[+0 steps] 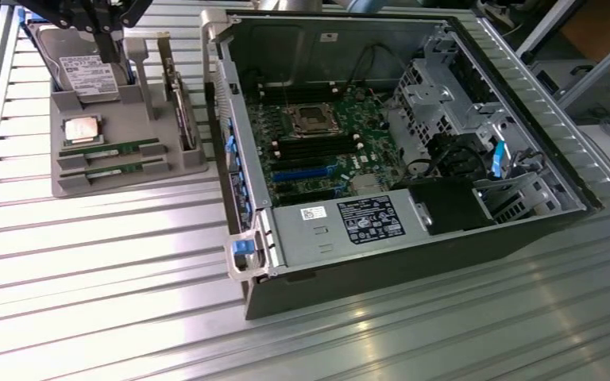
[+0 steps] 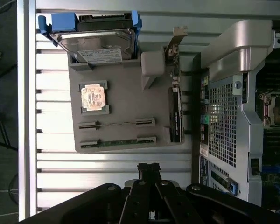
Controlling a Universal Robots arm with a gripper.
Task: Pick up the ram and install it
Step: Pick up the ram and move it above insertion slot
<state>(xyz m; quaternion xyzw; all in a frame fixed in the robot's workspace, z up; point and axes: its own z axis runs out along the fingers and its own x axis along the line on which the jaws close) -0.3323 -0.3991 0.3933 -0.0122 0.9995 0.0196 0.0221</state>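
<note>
While the gripper (image 2: pixel 148 169) hangs pressed together, the ram (image 2: pixel 117 142) lies apart at the edge of the tray (image 2: pixel 126 93).

No text can be read; the labels on the power supply (image 1: pixel 360 220) and hard drive (image 2: pixel 100 46) are illegible.

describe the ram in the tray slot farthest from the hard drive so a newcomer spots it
At the exterior view's left, beside the open computer case, sits a grey tray. Past its hard drive and square silver processor run two long slots; the ram stands on edge in the outer one. It is a thin green strip, unlike the wide bracketed card.
</note>
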